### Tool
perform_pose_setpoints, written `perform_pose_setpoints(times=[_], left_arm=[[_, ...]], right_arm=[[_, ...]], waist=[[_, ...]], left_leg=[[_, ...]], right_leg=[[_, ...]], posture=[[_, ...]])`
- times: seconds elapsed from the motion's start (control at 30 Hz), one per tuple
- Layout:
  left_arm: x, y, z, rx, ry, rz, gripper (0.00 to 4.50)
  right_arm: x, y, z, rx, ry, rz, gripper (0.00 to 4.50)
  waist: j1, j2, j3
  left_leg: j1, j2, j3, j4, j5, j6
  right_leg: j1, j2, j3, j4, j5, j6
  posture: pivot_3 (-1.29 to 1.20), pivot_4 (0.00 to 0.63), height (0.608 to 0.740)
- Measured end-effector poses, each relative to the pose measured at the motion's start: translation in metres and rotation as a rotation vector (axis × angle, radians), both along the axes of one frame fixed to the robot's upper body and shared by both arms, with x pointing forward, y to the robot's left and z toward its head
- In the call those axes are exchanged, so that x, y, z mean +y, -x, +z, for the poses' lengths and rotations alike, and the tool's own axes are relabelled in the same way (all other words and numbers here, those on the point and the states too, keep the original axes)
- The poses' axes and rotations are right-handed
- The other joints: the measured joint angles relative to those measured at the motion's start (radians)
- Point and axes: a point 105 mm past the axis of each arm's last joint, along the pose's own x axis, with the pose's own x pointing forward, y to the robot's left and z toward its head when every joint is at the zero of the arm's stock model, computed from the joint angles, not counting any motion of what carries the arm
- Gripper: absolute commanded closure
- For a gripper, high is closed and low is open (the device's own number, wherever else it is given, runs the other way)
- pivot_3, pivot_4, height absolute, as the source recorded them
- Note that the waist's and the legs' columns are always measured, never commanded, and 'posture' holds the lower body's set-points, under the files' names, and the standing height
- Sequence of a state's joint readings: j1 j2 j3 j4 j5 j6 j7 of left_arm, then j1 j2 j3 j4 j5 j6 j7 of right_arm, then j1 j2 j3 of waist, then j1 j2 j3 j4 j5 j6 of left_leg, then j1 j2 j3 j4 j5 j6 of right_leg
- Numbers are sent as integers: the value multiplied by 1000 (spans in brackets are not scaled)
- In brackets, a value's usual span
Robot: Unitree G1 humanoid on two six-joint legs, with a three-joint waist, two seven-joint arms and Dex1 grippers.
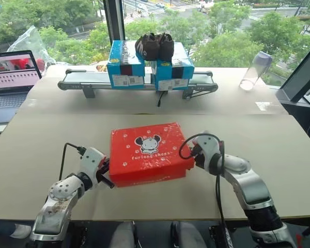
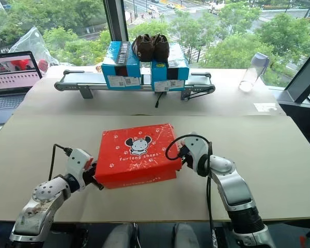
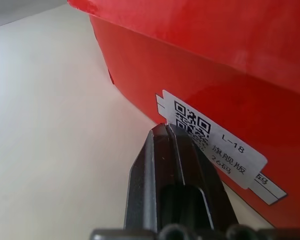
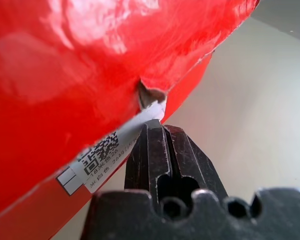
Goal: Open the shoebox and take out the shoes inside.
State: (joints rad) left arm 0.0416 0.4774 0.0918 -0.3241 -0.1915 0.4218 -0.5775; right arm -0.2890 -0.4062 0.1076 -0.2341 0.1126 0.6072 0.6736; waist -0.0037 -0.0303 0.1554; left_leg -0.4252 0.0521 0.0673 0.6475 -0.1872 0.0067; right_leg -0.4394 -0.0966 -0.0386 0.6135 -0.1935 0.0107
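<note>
The red shoebox (image 1: pixel 149 153), with a cartoon mouse head and white lettering on its lid, lies closed on the table's near middle. The shoes are hidden inside it. My left gripper (image 1: pixel 106 174) is shut, its tips against the box's left end. In the left wrist view its fingertips (image 3: pixel 166 129) meet the white QR label (image 3: pixel 225 150) there. At the right end my right gripper (image 1: pixel 192 159) is also shut. In the right wrist view its fingertips (image 4: pixel 157 127) sit just under the lid's torn edge (image 4: pixel 149 95), at another white label (image 4: pixel 97 157).
Two blue boxes (image 1: pixel 126 67) stand on a small conveyor (image 1: pixel 77 80) at the back, with a dark brown pair of shoes (image 1: pixel 155 45) on top. A laptop (image 1: pixel 10 77) sits at the far left. A clear plastic cup (image 1: pixel 256 70) stands at the back right.
</note>
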Motion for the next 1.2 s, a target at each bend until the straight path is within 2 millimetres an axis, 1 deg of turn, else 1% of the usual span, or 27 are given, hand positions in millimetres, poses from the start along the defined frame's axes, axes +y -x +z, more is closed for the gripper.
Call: perform_pose_setpoints(times=[0.1,0.17,0.23,0.27,0.33,0.4,0.5,0.53,0.57,0.6,0.67,0.7,0.73,0.83,0.93,0.97,1.03,1.07,1.1,1.13,1.2], left_arm=[[2,-11,7,-24,-8,-14,4500],[7,-19,21,-72,-32,-32,4500],[17,-21,30,-88,-48,-41,4500],[20,-20,33,-80,-50,-60,4500],[19,-14,36,-58,-40,-128,4500],[15,-1,42,-11,-26,-246,4500],[18,14,61,26,-21,-361,4500],[20,18,70,34,-27,-391,4500],[24,21,82,42,-29,-419,4500],[27,21,92,34,-31,-423,4500],[30,20,113,1,-20,-426,4500],[30,22,120,3,-10,-435,4251],[31,23,124,10,-9,-443,4101],[30,26,137,42,0,-469,3159],[27,32,155,54,7,-508,2033],[25,37,159,72,4,-528,1740],[19,47,162,123,-16,-579,1073],[16,51,164,141,-27,-605,588],[14,57,166,162,-48,-633,205],[11,66,171,187,-73,-674,24],[8,77,181,196,-112,-724,24]], right_arm=[[-7,-4,1,1,33,-11,4461],[-17,-5,4,0,68,-17,4461],[-28,-5,4,18,91,-22,4461],[-35,-5,5,27,102,-29,4461],[-49,-5,8,35,133,-46,4461],[-61,-2,15,47,142,-34,4461],[-78,3,29,71,126,-17,4461],[-82,8,33,85,121,0,4461],[-86,16,39,107,125,28,4461],[-88,20,43,114,122,47,4461],[-87,26,54,117,107,83,4461],[-85,29,57,123,93,102,4487],[-85,30,59,130,94,108,4500],[-85,36,63,167,81,131,4500],[-79,41,72,175,73,167,4500],[-76,44,75,180,69,185,4500],[-73,50,81,198,61,214,4500],[-73,54,84,205,64,227,4500],[-74,58,85,223,78,236,4500],[-79,64,84,255,97,237,4500],[-86,71,83,294,121,226,4500]], waist=[[6,0,0],[7,0,0],[8,0,0],[6,0,0],[5,0,0],[5,-1,0],[7,-1,1],[9,-1,1],[11,-1,1],[14,-1,2],[16,-1,2],[16,-1,2],[15,-1,2],[15,-2,3],[13,-1,4],[14,-1,4],[15,-1,5],[15,-1,5],[15,-1,6],[17,-2,7],[19,-1,7]], left_leg=[[0,0,0,1,0,0],[0,0,0,1,1,0],[0,0,0,0,1,0],[0,0,0,0,1,0],[-1,0,1,-1,0,0],[-4,0,0,-1,0,-1],[-5,0,0,-2,0,-1],[-4,0,0,-2,0,-1],[-4,0,-1,-2,0,-1],[-4,0,-1,-2,0,-1],[-1,0,-1,-1,0,-1],[0,0,-1,-1,0,-1],[0,0,-1,-1,0,-1],[0,0,0,-1,0,-1],[0,0,0,-1,0,-1],[0,0,-1,-2,0,-1],[-1,0,0,-3,0,-1],[-1,0,0,-3,-1,-2],[-2,0,0,-3,-1,-2],[-3,0,-1,-3,-1,-3],[-3,0,-1,-2,-2,-4]], right_leg=[[0,0,0,0,0,0],[0,0,0,0,0,0],[0,0,0,-1,0,-1],[0,0,1,-1,-1,0],[-1,0,1,-2,-1,2],[-2,1,1,-2,-1,5],[-3,1,0,-2,-2,5],[-3,1,0,-1,-2,5],[-3,1,0,-1,-3,4],[-3,1,-1,-1,-5,0],[0,1,-1,-1,-6,0],[1,1,-1,-1,-6,0],[1,1,0,-1,-5,0],[0,0,0,-1,-5,0],[0,1,0,-1,-5,-1],[0,1,0,-1,-5,-1],[-1,1,0,-2,-6,-1],[-1,1,0,-2,-6,0],[-2,1,0,-2,-7,0],[-2,1,0,-2,-7,0],[-2,1,0,-2,-8,1]], posture=[[0,150,740],[0,150,740],[0,150,740],[0,150,740],[0,150,740],[0,150,740],[0,150,740],[0,150,740],[0,150,740],[0,150,740],[0,150,740],[0,150,740],[0,150,740],[0,150,740],[0,150,740],[0,150,740],[0,150,740],[0,150,740],[0,150,740],[0,150,740],[0,150,740]])
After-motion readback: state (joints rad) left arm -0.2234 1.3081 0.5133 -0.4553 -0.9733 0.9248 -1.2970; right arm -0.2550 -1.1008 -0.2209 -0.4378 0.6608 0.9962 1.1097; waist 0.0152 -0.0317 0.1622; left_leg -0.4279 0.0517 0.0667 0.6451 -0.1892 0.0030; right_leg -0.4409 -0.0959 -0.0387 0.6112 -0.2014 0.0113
